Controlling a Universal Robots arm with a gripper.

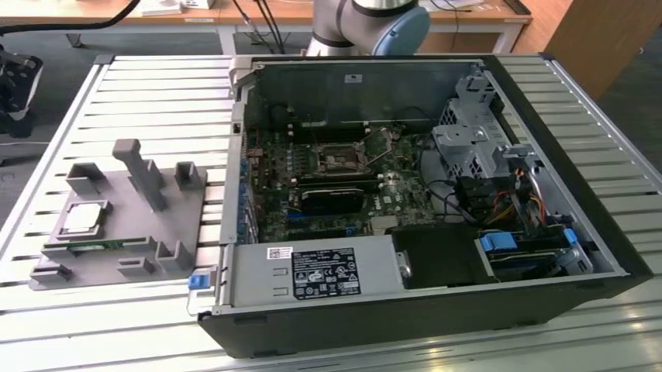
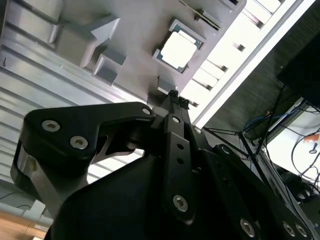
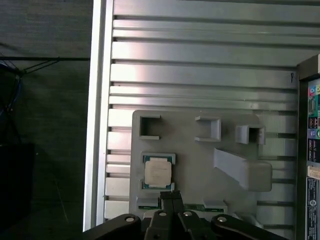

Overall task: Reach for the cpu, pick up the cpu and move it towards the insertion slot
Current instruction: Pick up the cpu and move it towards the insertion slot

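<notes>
- Exterior view: the cpu (image 1: 83, 218) sits in the grey tray (image 1: 129, 225), well apart from the insertion slot (image 1: 336, 160).
- Second wrist view: the gripper (image 2: 175, 98) has its tips together, holding nothing.
- First wrist view: the tips are well above the cpu. We reckon descending closed would poke it or knock it askew.

Surface finish record: bare metal and matt plastic throughout.

The cpu (image 3: 158, 172) has a silvery, satin metal top with a green rim. The tray (image 1: 129, 236) holding it is smooth, matt grey plastic. The table (image 1: 155, 93) is ribbed aluminium, brushed and brightly reflective. The computer case (image 1: 414, 325) is matt black outside and dull grey sheet metal inside. The insertion slot (image 1: 339, 160) has a shiny metal frame around a dark centre. The gripper (image 3: 171, 194) is matt black with bright steel screw heads. The arm (image 1: 357, 23) is glossy grey with a blue cap.
</notes>
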